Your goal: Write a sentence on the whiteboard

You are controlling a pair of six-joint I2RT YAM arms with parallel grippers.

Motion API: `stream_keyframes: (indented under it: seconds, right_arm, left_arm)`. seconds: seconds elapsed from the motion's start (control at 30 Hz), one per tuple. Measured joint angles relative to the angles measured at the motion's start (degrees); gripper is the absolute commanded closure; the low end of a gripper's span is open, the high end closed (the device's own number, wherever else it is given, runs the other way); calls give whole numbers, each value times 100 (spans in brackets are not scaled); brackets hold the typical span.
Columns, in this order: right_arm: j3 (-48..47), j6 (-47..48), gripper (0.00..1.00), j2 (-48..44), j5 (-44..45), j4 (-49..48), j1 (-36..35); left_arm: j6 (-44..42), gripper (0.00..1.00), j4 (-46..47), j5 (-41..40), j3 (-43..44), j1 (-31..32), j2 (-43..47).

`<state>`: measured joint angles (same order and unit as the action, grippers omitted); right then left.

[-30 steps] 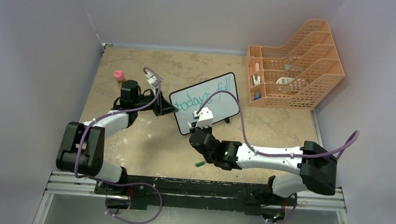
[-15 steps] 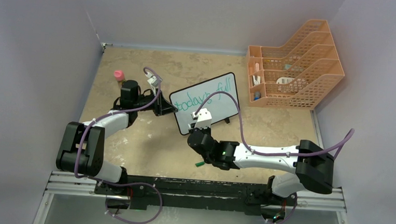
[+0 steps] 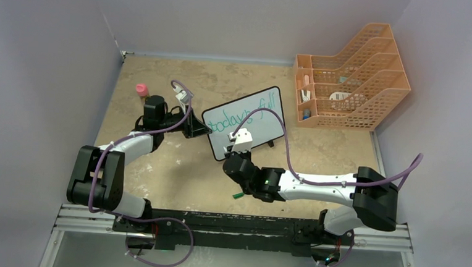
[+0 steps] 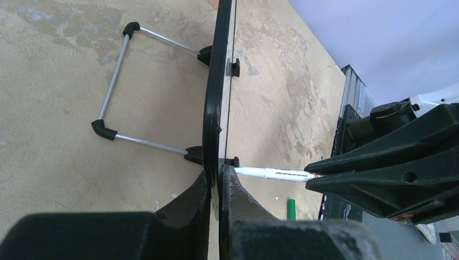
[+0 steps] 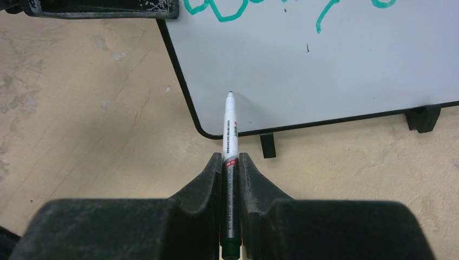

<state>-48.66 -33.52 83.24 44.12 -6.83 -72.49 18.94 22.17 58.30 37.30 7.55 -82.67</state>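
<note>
The whiteboard (image 3: 256, 119) stands on its short black feet mid-table, with green writing "today's full" on its face (image 5: 325, 65). My left gripper (image 3: 200, 130) is shut on the board's left edge (image 4: 216, 97), one finger on each side (image 4: 219, 179). My right gripper (image 5: 231, 162) is shut on a white marker (image 5: 229, 127) with its cap off. It sits in front of the board's lower left corner (image 3: 234, 152). The marker tip rests at the bare lower left of the face; I cannot tell whether it touches. The marker (image 4: 276, 174) also shows in the left wrist view.
A green marker cap (image 3: 238, 195) lies on the table in front of the board, under the right arm. An orange mesh file rack (image 3: 348, 75) with small items stands at the back right. A pink-topped object (image 3: 141, 89) stands at the back left. Walls enclose the table.
My right arm has edged slightly down with the marker. The left arm and the board have not moved.
</note>
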Motion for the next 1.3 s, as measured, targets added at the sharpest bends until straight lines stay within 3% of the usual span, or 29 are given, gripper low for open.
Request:
stream_keyframes:
  seconds: [1.3]
  right_arm:
    - [-223,0,100,240,306,-33,0]
  left_arm:
    - [0,100,-2,-2,0,2,42]
